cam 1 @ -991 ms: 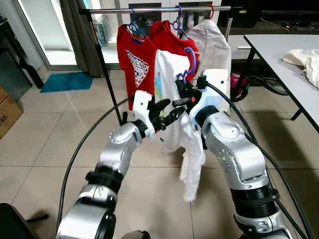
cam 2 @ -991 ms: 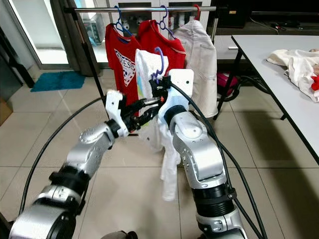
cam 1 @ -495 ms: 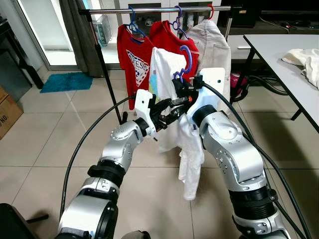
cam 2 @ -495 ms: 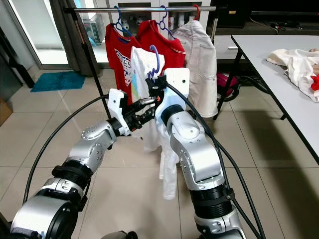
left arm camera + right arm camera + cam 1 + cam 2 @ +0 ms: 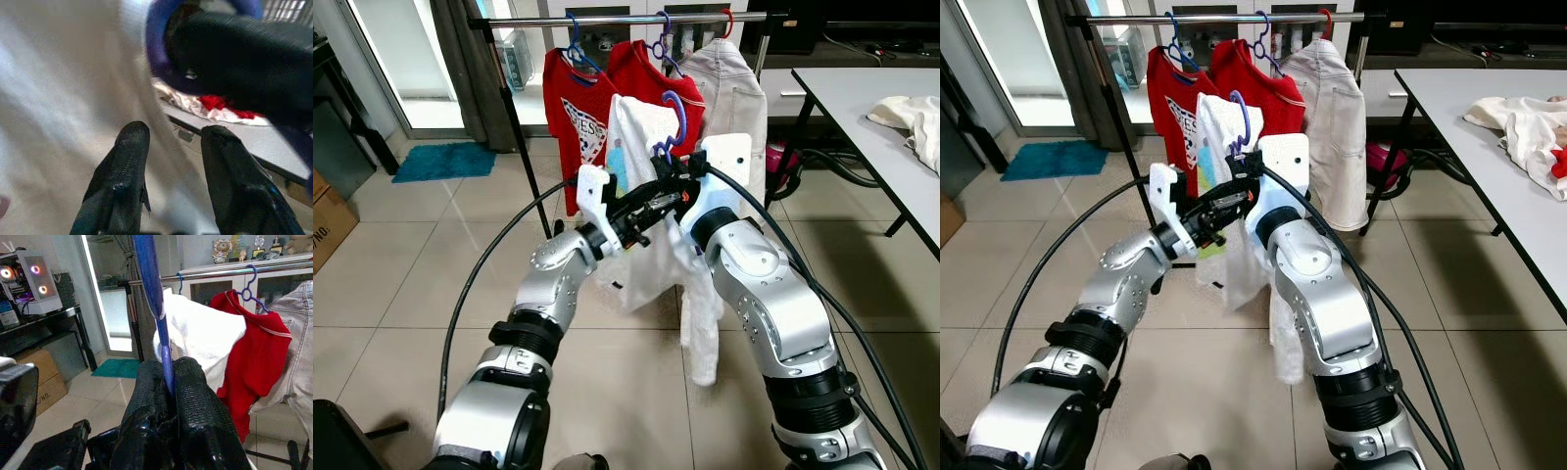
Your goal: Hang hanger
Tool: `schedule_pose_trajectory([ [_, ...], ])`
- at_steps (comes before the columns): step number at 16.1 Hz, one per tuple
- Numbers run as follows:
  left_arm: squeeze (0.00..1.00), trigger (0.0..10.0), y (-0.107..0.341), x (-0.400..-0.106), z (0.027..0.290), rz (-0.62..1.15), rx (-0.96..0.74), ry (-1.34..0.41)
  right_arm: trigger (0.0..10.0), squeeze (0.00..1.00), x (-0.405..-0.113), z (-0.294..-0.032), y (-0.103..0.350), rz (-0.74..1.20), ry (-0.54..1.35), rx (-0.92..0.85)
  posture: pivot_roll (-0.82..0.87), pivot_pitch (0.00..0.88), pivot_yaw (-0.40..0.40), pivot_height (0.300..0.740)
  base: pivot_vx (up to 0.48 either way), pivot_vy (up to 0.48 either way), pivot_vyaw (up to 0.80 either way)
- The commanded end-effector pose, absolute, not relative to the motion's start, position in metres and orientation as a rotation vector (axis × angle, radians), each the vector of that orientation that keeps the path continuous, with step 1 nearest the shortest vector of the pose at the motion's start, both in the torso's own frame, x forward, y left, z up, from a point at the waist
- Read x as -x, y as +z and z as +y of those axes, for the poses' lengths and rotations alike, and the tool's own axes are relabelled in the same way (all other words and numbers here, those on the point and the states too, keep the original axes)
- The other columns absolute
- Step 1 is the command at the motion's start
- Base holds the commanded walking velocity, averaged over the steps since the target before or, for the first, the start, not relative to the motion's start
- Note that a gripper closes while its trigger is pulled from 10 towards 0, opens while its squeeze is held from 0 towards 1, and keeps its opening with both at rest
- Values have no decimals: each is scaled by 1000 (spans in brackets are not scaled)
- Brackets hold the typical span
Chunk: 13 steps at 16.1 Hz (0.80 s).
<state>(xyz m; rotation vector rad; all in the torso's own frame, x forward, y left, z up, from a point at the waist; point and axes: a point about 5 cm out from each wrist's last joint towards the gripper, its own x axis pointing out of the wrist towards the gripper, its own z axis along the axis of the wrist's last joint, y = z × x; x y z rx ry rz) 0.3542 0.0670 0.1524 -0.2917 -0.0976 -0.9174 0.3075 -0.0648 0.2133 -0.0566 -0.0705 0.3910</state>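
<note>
the right gripper (image 5: 168, 382) was clamped tight on the blue hanger (image 5: 677, 119) just below its hook, prob so the hook stayed free to catch the rail (image 5: 626, 18). the white shirt (image 5: 641, 147) draped from it, held in front of the rack, hook below the rail, not yet on. the left gripper (image 5: 171, 156) sat narrowly parted w/ nothing between its fingers, against the shirt cloth beside the hanger, likely steadying it. two red shirts (image 5: 576, 108) already hung there.

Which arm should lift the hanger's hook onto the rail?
The right. Its pincer is shut on the purple hanger, below the rail. The left pincer is open beside the white shirt, gripping nothing.
</note>
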Motion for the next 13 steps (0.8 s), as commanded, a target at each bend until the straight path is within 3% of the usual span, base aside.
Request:
schedule_pose_trajectory([
  [1,0,0,152,-352,69,-105,265,-924,10000,0,-306,-64,215,-89,392,62,-116,0,101,740,0,0,0],
  [2,0,0,151,-352,69,-102,256,-920,10000,0,-306,-64,215,-89,391,63,-116,0,101,740,0,0,0],
  [3,0,7373,149,-352,68,-94,212,-885,10000,0,-306,-64,215,-89,391,66,-114,0,100,740,0,0,0],
  [4,0,9961,148,-351,67,-91,201,-881,10000,0,-306,-64,215,-90,391,66,-113,0,99,740,0,0,0],
  [5,0,9882,148,-350,65,-89,195,-880,10000,0,-306,-64,215,-90,392,66,-112,0,98,740,0,0,0],
  [6,0,5294,147,-351,64,-86,200,-873,10000,0,-306,-63,216,-94,397,66,-112,0,94,740,0,0,0],
  [8,0,4784,148,-353,63,-80,198,-867,10000,0,-306,-63,216,-97,402,68,-113,0,95,740,0,0,0],
  [9,0,4863,149,-355,63,-74,189,-852,10000,0,-306,-63,217,-98,405,69,-113,0,95,740,0,0,0],
  [12,0,6431,154,-363,64,-60,189,-787,10000,0,-305,-63,217,-101,404,70,-120,0,103,740,0,0,0],
  [13,0,9647,154,-364,64,-59,194,-782,10000,0,-305,-63,217,-101,403,70,-120,0,105,740,0,0,0],
])
